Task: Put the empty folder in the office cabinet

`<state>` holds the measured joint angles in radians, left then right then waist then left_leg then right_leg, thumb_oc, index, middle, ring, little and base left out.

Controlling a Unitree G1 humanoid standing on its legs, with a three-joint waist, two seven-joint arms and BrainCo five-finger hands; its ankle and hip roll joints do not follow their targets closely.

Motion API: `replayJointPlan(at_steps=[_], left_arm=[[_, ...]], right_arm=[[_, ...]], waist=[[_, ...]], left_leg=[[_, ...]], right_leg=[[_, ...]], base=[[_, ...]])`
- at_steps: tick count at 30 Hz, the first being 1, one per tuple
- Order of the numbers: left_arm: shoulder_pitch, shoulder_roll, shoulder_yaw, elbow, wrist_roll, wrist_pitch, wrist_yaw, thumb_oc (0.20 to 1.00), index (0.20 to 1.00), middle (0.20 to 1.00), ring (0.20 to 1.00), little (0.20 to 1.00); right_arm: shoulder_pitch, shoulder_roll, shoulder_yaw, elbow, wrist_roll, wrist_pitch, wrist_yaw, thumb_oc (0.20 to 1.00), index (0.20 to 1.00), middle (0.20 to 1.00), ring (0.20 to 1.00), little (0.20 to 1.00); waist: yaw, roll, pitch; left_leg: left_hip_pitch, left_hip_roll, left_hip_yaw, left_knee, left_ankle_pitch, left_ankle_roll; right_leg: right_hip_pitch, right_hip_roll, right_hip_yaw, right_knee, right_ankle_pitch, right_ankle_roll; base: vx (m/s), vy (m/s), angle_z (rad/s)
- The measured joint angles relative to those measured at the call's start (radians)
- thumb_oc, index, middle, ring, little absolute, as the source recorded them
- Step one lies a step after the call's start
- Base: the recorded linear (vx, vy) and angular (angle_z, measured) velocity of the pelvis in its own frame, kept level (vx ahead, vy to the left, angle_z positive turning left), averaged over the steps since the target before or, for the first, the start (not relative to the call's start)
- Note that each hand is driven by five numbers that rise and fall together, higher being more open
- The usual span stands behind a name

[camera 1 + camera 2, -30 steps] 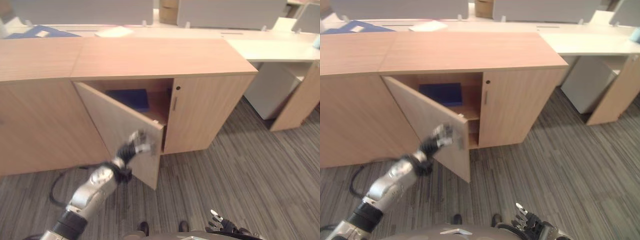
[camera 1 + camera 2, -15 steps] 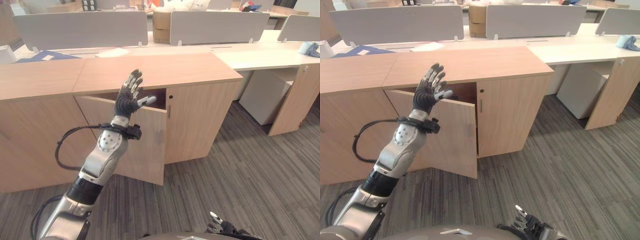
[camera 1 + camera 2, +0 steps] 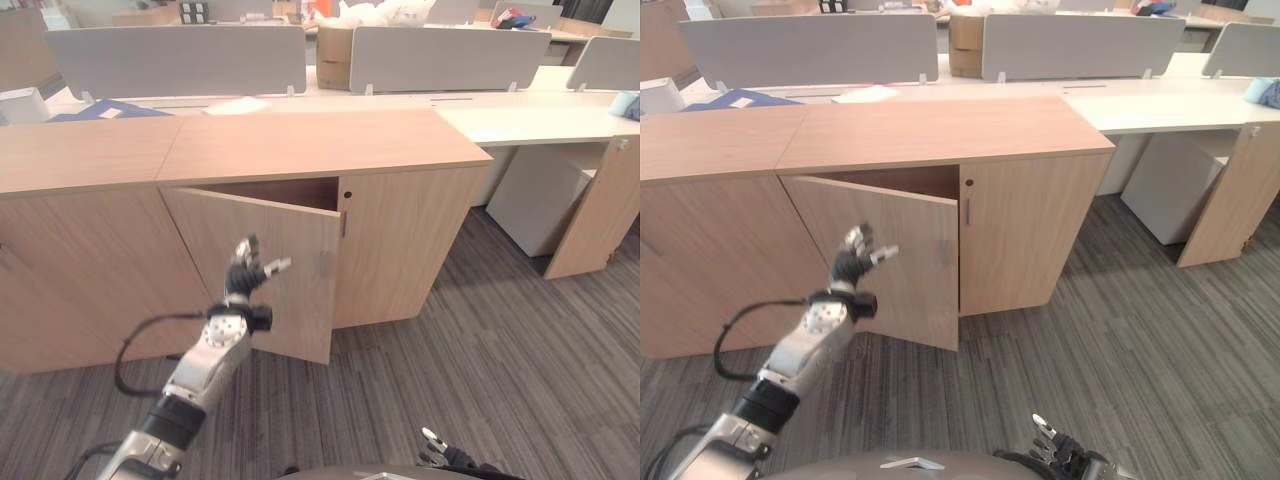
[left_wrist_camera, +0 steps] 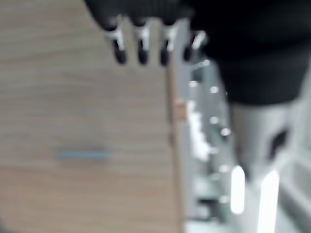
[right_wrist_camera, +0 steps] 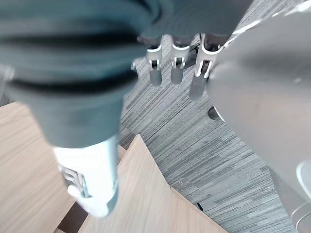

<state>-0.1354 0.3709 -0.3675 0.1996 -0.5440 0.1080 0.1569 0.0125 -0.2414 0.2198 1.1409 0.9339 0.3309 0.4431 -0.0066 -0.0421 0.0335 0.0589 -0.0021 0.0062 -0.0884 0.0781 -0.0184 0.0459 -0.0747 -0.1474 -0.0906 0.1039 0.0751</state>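
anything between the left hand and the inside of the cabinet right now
Yes: the cabinet door, only partly ajar, stands in front of the left robot hand, which is open with fingers straight. A narrow gap into the cabinet shows at the door's top edge.

Grey desk dividers point(image 3: 175, 58), cardboard box point(image 3: 333, 55) — striped carpet point(image 3: 520, 340)

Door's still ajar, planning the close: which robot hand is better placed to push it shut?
Left. The left robot hand is raised, fingers open, right in front of the ajar cabinet door. The right robot hand hangs beside the robot's body, away from the cabinet.
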Motion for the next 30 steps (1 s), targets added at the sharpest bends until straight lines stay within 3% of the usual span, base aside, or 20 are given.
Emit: replayJointPlan(at_steps=[2, 4, 7, 8, 10, 12, 14, 17, 19, 20, 24, 25, 27, 28, 30], left_arm=[[0.034, 0.000, -0.029, 0.086, -0.004, 0.016, -0.003, 1.000, 1.000, 1.000, 1.000, 1.000], [0.118, -0.012, -0.065, 0.310, -0.023, 0.061, -0.005, 1.000, 1.000, 1.000, 1.000, 1.000], [0.152, -0.039, -0.058, 0.459, -0.022, 0.060, 0.004, 1.000, 1.000, 1.000, 1.000, 1.000], [0.183, -0.080, -0.022, 0.662, -0.021, 0.060, 0.017, 1.000, 1.000, 1.000, 1.000, 1.000], [0.225, -0.102, 0.012, 0.787, -0.022, 0.080, 0.031, 1.000, 1.000, 1.000, 1.000, 1.000], [0.202, -0.163, 0.132, 1.056, -0.041, 0.074, 0.039, 1.000, 1.000, 1.000, 1.000, 1.000], [0.214, -0.199, 0.243, 1.227, -0.170, 0.099, 0.064, 1.000, 1.000, 1.000, 1.000, 1.000], [0.264, -0.201, 0.349, 1.191, -0.338, 0.128, 0.010, 1.000, 1.000, 1.000, 1.000, 1.000], [0.268, -0.203, 0.315, 1.119, -0.344, 0.131, -0.015, 1.000, 1.000, 1.000, 1.000, 1.000], [0.263, -0.199, 0.248, 1.045, -0.344, 0.124, -0.044, 1.000, 1.000, 1.000, 1.000, 1.000], [0.225, -0.189, 0.243, 1.042, -0.342, 0.122, -0.074, 1.000, 1.000, 1.000, 1.000, 1.000], [0.210, -0.187, 0.243, 1.055, -0.341, 0.121, -0.090, 1.000, 1.000, 1.000, 1.000, 1.000], [0.202, -0.180, 0.242, 1.059, -0.332, 0.123, -0.108, 1.000, 1.000, 1.000, 1.000, 1.000], [0.205, -0.182, 0.238, 1.064, -0.330, 0.129, -0.116, 1.000, 1.000, 1.000, 1.000, 1.000], [0.200, -0.200, 0.178, 1.053, -0.252, 0.139, -0.130, 1.000, 1.000, 1.000, 1.000, 1.000]], right_arm=[[-0.002, 0.000, 0.000, 0.000, 0.011, 0.004, -0.003, 1.000, 1.000, 1.000, 1.000, 1.000], [-0.002, 0.002, -0.001, 0.000, 0.030, 0.008, -0.022, 1.000, 1.000, 1.000, 1.000, 1.000], [0.000, 0.002, -0.012, 0.001, 0.030, 0.017, -0.031, 1.000, 1.000, 1.000, 1.000, 1.000], [0.002, 0.008, -0.030, 0.011, 0.029, 0.025, -0.045, 1.000, 1.000, 1.000, 1.000, 1.000], [0.001, 0.008, -0.034, 0.020, 0.028, 0.027, -0.058, 1.000, 1.000, 1.000, 1.000, 1.000], [-0.022, 0.018, -0.049, 0.077, 0.027, 0.035, -0.067, 1.000, 1.000, 1.000, 1.000, 1.000], [-0.046, 0.027, -0.067, 0.091, 0.021, 0.048, -0.075, 1.000, 1.000, 1.000, 1.000, 1.000], [-0.033, 0.040, -0.083, 0.117, -0.039, 0.035, -0.043, 1.000, 1.000, 1.000, 1.000, 1.000], [-0.034, 0.036, -0.074, 0.116, -0.094, 0.020, -0.031, 1.000, 1.000, 1.000, 1.000, 1.000], [-0.041, 0.035, -0.069, 0.117, -0.112, 0.023, -0.028, 1.000, 1.000, 1.000, 1.000, 1.000], [-0.045, 0.035, -0.068, 0.117, -0.120, 0.022, -0.020, 1.000, 1.000, 1.000, 1.000, 1.000], [-0.064, 0.031, -0.070, 0.120, -0.136, 0.021, -0.020, 1.000, 1.000, 1.000, 1.000, 1.000], [-0.071, 0.027, -0.069, 0.118, -0.178, 0.020, -0.009, 1.000, 1.000, 1.000, 1.000, 1.000], [-0.062, 0.028, -0.058, 0.119, -0.221, 0.018, 0.000, 1.000, 1.000, 1.000, 1.000, 1.000], [-0.081, 0.013, 0.021, 0.109, -0.290, 0.008, 0.014, 1.000, 1.000, 1.000, 1.000, 1.000]], waist=[[-0.002, 0.000, 0.000], [-0.001, -0.002, 0.002], [0.000, -0.002, 0.002], [0.004, -0.003, 0.002], [0.011, -0.005, 0.005], [0.017, -0.007, 0.003], [0.011, -0.017, -0.001], [0.039, -0.024, -0.001], [0.052, -0.022, -0.001], [0.057, -0.021, -0.001], [0.052, -0.019, -0.003], [0.048, -0.006, -0.009], [0.038, -0.014, -0.009], [0.035, -0.028, -0.017], [0.046, -0.011, -0.016]], left_leg=[[0.000, 0.000, 0.003, 0.000, 0.001, -0.001], [-0.002, 0.002, 0.012, 0.000, 0.001, -0.002], [0.003, 0.002, 0.014, 0.000, 0.003, -0.004], [0.006, 0.003, 0.016, 0.000, 0.003, -0.004], [0.002, 0.003, 0.016, 0.000, 0.003, -0.004], [0.004, 0.004, 0.017, 0.000, 0.002, -0.004], [0.010, 0.005, 0.016, 0.000, 0.002, -0.004], [-0.001, 0.005, 0.012, 0.000, 0.002, -0.005], [-0.003, 0.005, 0.012, 0.000, 0.002, -0.004], [-0.012, 0.005, 0.012, 0.000, 0.002, -0.004], [-0.021, 0.007, 0.011, 0.000, 0.000, -0.003], [-0.046, 0.019, 0.010, 0.000, -0.001, -0.001], [-0.052, 0.015, 0.009, 0.000, 0.000, -0.003], [-0.049, 0.011, 0.013, 0.007, -0.008, -0.014], [-0.057, 0.007, 0.008, 0.042, -0.036, 0.003]], right_leg=[[-0.002, 0.000, 0.001, 0.000, 0.000, -0.001], [-0.006, 0.001, 0.001, 0.000, 0.001, -0.001], [-0.003, 0.000, 0.002, 0.000, 0.001, -0.001], [-0.003, 0.000, 0.003, 0.000, -0.001, -0.003], [-0.006, 0.000, 0.003, 0.000, -0.001, -0.003], [-0.001, 0.001, 0.003, 0.000, -0.001, -0.003], [0.002, 0.002, 0.002, 0.000, -0.002, -0.004], [-0.009, 0.001, -0.002, 0.000, -0.005, -0.008], [-0.008, 0.001, -0.002, 0.000, -0.005, -0.008], [-0.010, 0.001, -0.003, 0.000, -0.005, -0.008], [-0.018, 0.002, -0.005, 0.000, -0.005, -0.007], [-0.053, 0.014, -0.020, 0.045, -0.010, -0.011], [-0.084, 0.002, -0.022, 0.075, -0.027, -0.020], [-0.075, 0.002, -0.021, 0.038, -0.029, -0.018], [-0.065, 0.007, -0.015, -0.001, -0.030, -0.011]], base=[[-0.01, 0.013, -0.06], [-0.03, 0.026, -0.08], [-0.01, 0.010, -0.02], [0.00, 0.000, 0.00], [0.00, 0.000, 0.00], [0.00, 0.000, 0.00], [0.02, 0.000, 0.02], [0.02, 0.022, 0.12], [-0.04, 0.027, 0.02], [-0.04, 0.003, -0.03], [-0.02, 0.001, -0.06], [-0.01, 0.002, -0.06], [0.00, 0.001, 0.04], [0.00, 0.000, 0.00], [0.00, -0.026, -0.28]])
